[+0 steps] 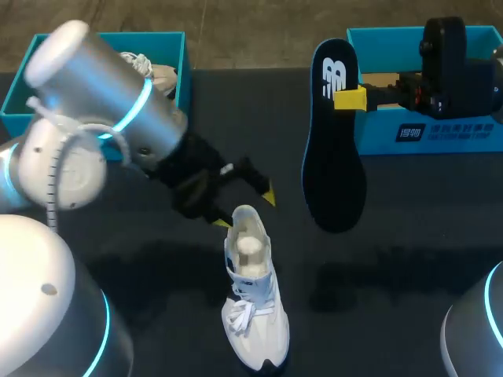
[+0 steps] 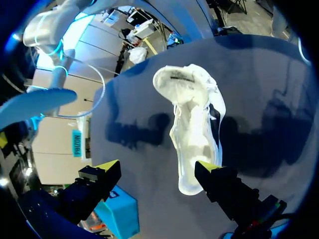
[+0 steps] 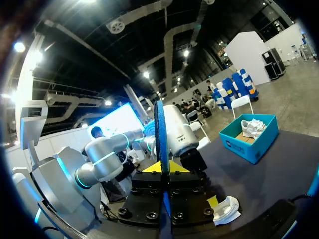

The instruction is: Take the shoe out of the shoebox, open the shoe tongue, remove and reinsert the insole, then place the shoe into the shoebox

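While the left gripper point(image 1: 246, 210) hangs open at the heel of the white shoe point(image 1: 253, 302) standing on the dark table point(image 1: 409, 236), black insole point(image 1: 334, 157) hanging upright beside it, right gripper point(image 1: 350, 98) clamped on its upper part, blue shoebox point(image 1: 440, 133) just behind.

Dark table point(image 1: 409, 236) with a white shoe point(image 1: 253, 314), left shoebox point(image 1: 17, 100) and right shoebox point(image 1: 456, 133), both teal.

The bench point(image 1: 409, 236) is presenting a dark, matte surface extending to its far edge and both side edges. Overhead light is reaching it evenly. Soft shadows point(image 1: 346, 287) are lying across the middle, toward the near edge.
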